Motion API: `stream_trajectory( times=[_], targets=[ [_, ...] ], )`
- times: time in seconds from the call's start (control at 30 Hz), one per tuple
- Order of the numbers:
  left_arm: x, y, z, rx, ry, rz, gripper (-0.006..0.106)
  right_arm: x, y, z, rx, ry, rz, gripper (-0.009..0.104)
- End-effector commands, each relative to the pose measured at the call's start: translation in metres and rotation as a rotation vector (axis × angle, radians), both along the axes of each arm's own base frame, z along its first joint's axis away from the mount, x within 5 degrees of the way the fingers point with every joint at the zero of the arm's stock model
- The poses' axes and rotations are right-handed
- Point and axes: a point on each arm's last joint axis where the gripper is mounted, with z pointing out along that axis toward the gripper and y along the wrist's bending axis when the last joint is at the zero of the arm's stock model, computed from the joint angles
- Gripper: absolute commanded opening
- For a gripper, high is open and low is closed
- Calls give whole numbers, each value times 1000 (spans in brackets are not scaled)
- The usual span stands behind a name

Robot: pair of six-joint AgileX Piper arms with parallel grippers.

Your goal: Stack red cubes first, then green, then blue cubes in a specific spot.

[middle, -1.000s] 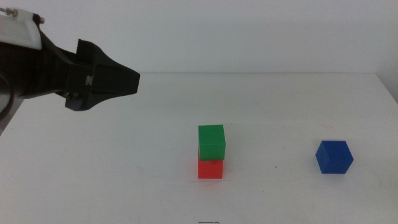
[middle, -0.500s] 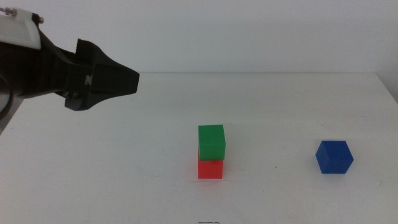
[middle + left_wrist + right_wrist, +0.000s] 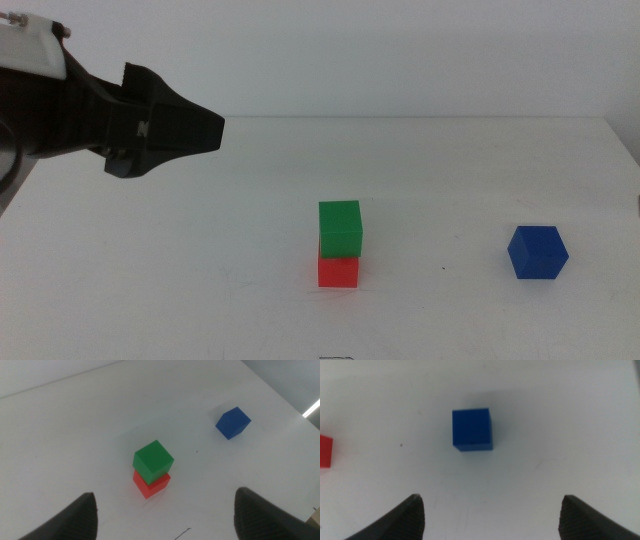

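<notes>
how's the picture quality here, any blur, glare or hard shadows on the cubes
Middle view: even soft light, the green cube and blue cube sharp, faint shadows, left gripper dark. Left wrist view: sharp, bright streak at one edge. Right wrist view: blue cube slightly soft, soft shadow beside it.

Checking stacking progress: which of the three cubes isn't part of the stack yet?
The blue cube, alone on the table to the right; the green cube sits on the red cube.
</notes>
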Motion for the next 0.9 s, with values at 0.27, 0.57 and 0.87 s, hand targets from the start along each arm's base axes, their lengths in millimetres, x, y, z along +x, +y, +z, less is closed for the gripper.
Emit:
stream_trajectory(
  times=[0.27, 0.57, 0.87],
  targets=[
    [-3, -1, 14, -72, -59, 17, 94, 57, 7, -31, 40, 134, 147, 94],
    [-3, -1, 14, -72, -59, 17, 94, 103, 2, -73, 25, 311, 143, 94],
    [-3, -1, 14, -72, -59, 17, 94, 133, 30, -81, -58, 297, 198, 94]
  ],
)
